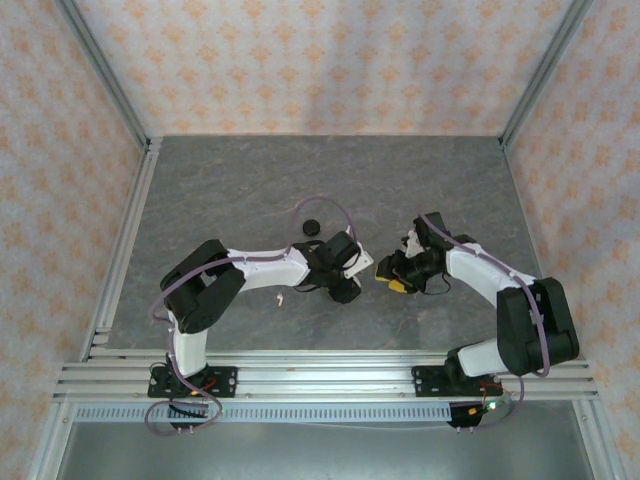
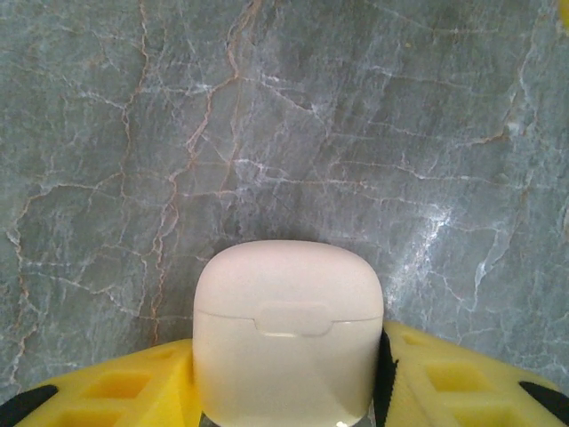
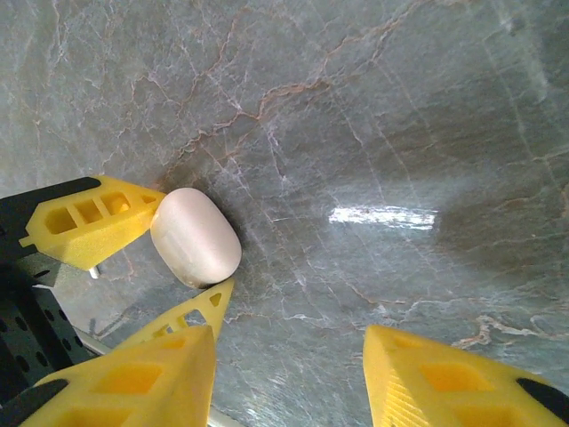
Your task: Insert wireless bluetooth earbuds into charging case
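Observation:
A white charging case (image 2: 288, 334) with its lid closed sits between the yellow fingers (image 2: 107, 387) of my left gripper (image 2: 289, 378), which is shut on it just above the marble table. In the right wrist view the same case (image 3: 196, 236) is pinched by the left gripper's two yellow fingertips (image 3: 89, 222). My right gripper (image 3: 289, 387) is open with nothing between its fingers, a short way right of the case. From above, the left gripper (image 1: 354, 268) and right gripper (image 1: 392, 281) nearly meet at mid-table. A tiny white earbud (image 1: 281, 297) lies on the table below the left forearm.
A small round black object (image 1: 310, 225) lies on the grey marble table (image 1: 250, 190) behind the left arm. Patterned walls and metal rails (image 1: 125, 250) enclose the table on three sides.

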You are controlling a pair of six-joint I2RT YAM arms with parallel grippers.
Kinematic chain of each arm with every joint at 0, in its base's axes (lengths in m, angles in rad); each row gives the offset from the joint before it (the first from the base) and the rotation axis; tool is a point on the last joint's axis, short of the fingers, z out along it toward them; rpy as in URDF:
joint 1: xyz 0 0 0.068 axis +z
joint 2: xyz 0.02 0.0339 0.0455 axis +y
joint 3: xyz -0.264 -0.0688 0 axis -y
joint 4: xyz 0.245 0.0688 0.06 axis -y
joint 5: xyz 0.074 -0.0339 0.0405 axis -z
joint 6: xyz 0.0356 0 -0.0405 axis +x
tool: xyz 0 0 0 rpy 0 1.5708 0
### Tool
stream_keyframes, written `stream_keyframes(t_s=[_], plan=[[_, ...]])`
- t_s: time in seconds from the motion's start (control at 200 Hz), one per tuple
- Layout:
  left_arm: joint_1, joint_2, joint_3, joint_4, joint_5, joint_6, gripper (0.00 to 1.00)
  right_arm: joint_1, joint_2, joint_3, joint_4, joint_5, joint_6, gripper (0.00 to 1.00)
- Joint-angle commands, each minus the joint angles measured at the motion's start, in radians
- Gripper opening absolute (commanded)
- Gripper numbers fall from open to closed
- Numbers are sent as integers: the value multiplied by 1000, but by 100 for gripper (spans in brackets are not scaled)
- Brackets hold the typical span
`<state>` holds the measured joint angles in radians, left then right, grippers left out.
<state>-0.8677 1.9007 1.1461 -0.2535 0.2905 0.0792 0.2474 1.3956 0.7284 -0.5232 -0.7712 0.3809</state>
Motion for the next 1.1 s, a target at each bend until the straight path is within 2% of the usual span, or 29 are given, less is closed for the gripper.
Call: stream_keyframes(t_s=[0.0, 0.285, 0.53, 0.936, 1.091], plan=[[3, -16, -25, 50, 51, 16, 47, -5, -32, -25, 50, -43, 26, 48], [13, -155, -16, 7, 67, 19, 45, -28, -91, -74, 269, -225, 198, 51], [21, -264, 8, -28, 82, 20, 45, -28, -207, -31, 279, -326, 261, 58], [25, -327, 79, -40, 127, 3, 45, 4, -271, 18, 272, -386, 272, 61], [25, -347, 89, -35, 125, -1, 46, 15, -264, 22, 268, -376, 269, 56]])
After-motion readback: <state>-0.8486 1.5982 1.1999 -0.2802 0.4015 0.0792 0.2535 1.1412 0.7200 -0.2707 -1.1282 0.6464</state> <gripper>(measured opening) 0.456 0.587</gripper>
